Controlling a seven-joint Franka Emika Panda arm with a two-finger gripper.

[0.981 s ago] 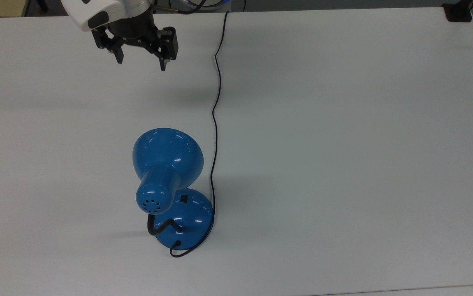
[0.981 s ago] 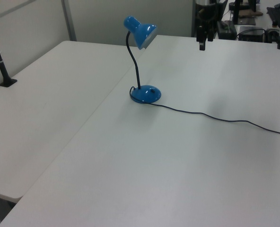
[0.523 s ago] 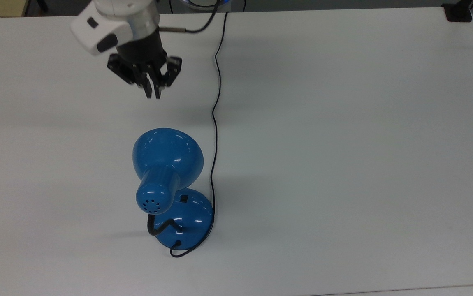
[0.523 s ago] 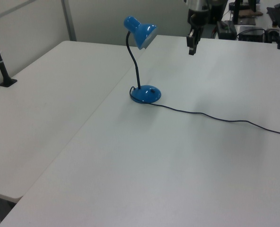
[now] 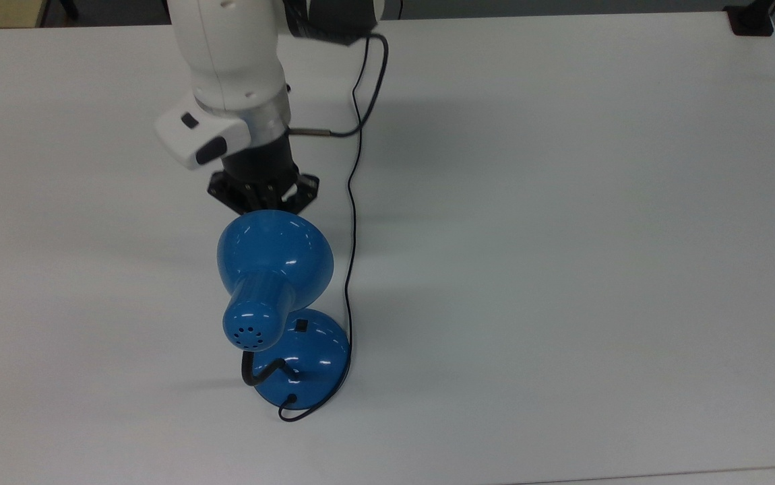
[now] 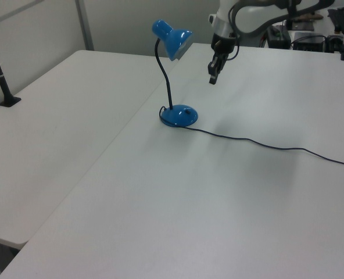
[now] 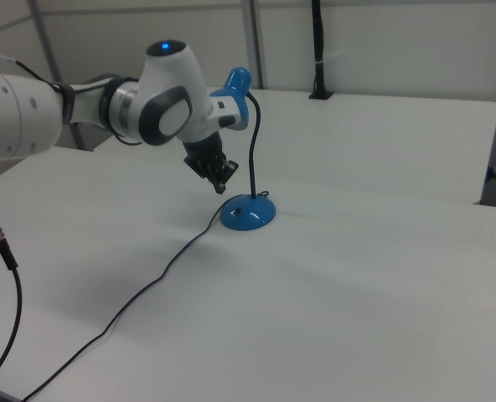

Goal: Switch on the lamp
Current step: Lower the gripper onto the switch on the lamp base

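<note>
My gripper (image 6: 212,78) hangs above the desk (image 6: 230,192), its fingers drawn together on nothing. In the left view it sits just right of the lamp (image 6: 173,78), below its shade (image 5: 273,252). The lamp's base (image 7: 247,212) stands on the desk, cord (image 7: 139,301) trailing away.

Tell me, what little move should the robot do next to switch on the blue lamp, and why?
Probably lower the tool toward the small black switch on the lamp's base. The tool hangs in the air beside the shade, touching nothing.
</note>
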